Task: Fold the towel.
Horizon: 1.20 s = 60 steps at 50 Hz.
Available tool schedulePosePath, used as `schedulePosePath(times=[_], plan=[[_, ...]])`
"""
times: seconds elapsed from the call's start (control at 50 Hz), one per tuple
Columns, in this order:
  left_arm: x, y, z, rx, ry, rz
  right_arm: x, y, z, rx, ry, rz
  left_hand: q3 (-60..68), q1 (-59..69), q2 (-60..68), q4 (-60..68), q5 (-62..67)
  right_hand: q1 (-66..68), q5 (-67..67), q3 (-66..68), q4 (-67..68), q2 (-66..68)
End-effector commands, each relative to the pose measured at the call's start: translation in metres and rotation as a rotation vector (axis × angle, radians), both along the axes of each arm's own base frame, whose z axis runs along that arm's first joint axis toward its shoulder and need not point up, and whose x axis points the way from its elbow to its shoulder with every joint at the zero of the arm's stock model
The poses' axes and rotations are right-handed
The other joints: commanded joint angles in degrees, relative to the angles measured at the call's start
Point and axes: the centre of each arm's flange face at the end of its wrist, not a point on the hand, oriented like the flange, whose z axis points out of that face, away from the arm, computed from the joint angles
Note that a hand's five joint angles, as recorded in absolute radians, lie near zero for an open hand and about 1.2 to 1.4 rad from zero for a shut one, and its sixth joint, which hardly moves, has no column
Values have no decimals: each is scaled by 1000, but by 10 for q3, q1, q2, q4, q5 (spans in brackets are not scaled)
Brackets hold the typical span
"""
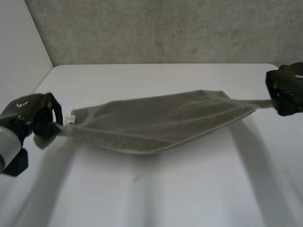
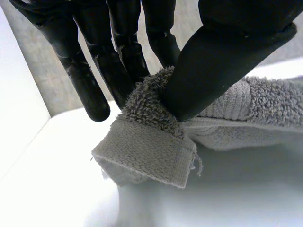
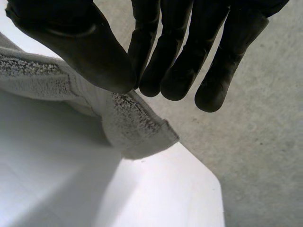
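A grey towel [image 1: 156,120] hangs stretched between my two hands above the white table [image 1: 156,189], sagging in the middle with its lower edge near the tabletop. My left hand [image 1: 40,116] pinches the towel's left end. In the left wrist view the thumb [image 2: 222,56] presses the terry cloth against the fingers [image 2: 123,52], and a hemmed corner [image 2: 149,153] folds down below the grip. My right hand [image 1: 286,87] pinches the right end. In the right wrist view its thumb [image 3: 90,52] clamps the towel [image 3: 128,123] against the fingers [image 3: 165,56].
A grey concrete wall [image 1: 165,28] stands behind the table's far edge. A white side wall [image 1: 19,47] rises at the left. Bare tabletop lies in front of and under the towel.
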Motion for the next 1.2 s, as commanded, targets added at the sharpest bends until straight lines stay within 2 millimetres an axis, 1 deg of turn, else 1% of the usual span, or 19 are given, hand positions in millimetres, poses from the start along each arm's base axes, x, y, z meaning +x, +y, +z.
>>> schedulePosePath(times=[0.02,0.22,0.36,0.38,0.42,0.46,0.52,0.62,0.82,0.96,0.98,1.0,1.02,1.04,1.06,1.12,1.16,1.18,1.2], plan=[[6,36,10,28,-62,-18,-20,23,28,4,54,-10,103,115,102,102,111,30,29,32,30,32],[8,38,4,37,-168,-48,-23,14,7,86,85,51,103,115,102,102,111,30,29,32,30,32],[0,-13,-30,101,-161,-56,-17,-32,-28,117,78,78,103,115,102,102,111,30,29,32,30,32],[0,-13,-30,101,-161,-56,-10,-44,-36,102,88,87,103,115,102,102,111,30,29,32,30,32],[-6,-36,-39,98,-162,-59,1,-55,-44,88,99,95,103,115,102,102,111,30,29,32,30,32],[-8,-50,-45,109,-162,-58,23,-75,-67,85,131,99,103,115,102,102,111,30,29,32,30,32],[-13,-74,-55,123,-150,-53,31,-86,-76,84,143,88,103,115,102,102,111,30,29,32,30,32],[-22,-104,-72,145,-120,-39,50,-124,-117,110,150,81,103,115,102,102,111,30,29,32,30,32],[-30,-149,-97,131,-160,42,75,-158,-140,10,141,98,103,115,102,102,111,30,29,32,30,32],[-32,-160,-108,134,-154,51,81,-170,-145,-27,131,99,103,115,102,102,111,30,29,32,30,32],[-32,-160,-108,134,-154,51,81,-173,-147,-37,137,100,103,115,102,102,111,-155,-155,-153,-154,-153],[-33,-160,-110,134,-151,48,81,-173,-147,-37,137,100,-150,-138,-151,-151,-142,-157,-157,-154,-156,-154],[-35,-160,-109,128,-149,42,81,-175,-150,-41,143,87,-597,-585,-598,-598,-589,-613,-613,-611,-612,-611],[-35,-160,-109,128,-149,42,83,-176,-153,-38,143,87,-597,-585,-598,-598,-589,-670,-671,-668,-670,-668],[-37,-162,-106,107,-144,39,83,-177,-153,-38,143,87,-482,-470,-483,-483,-474,-670,-671,-668,-670,-668],[-41,-165,-95,55,-130,35,85,-179,-137,-71,119,63,-597,-585,-598,-598,-589,-670,-671,-668,-670,-668],[-42,-164,-85,29,-120,34,78,-177,-97,-125,55,20,-597,-585,-598,-598,-589,-670,-671,-668,-670,-668],[-42,-162,-72,3,-106,38,78,-177,-97,-125,55,19,-597,-585,-598,-598,-589,-670,-671,-668,-670,-668],[-42,-162,-72,3,-106,38,75,-172,-77,-144,6,11,-597,-585,-598,-598,-589,-670,-671,-668,-670,-668]])
